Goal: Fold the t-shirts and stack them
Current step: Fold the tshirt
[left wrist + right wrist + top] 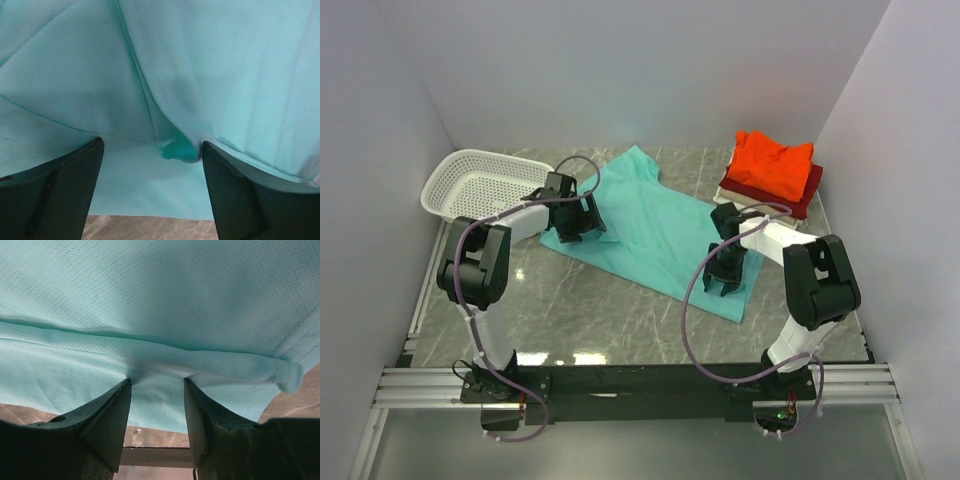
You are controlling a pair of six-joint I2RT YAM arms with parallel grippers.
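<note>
- Teal t-shirt (650,225) lay partly folded, under both claws.
- Left gripper (151,145): jaws wide apart, a seam ridge of the shirt between them, nothing clamped.
- Right gripper (156,382): jaws part-open, straddling the hem puckered at its fingertips; no firm hold visible.
- Orange-red t-shirt (772,162) sat folded on the dark red t-shirt (807,195), beyond the right claw.
- Judged: at least 3 visibly stacked; teal fold begun, stacking remained.
</note>
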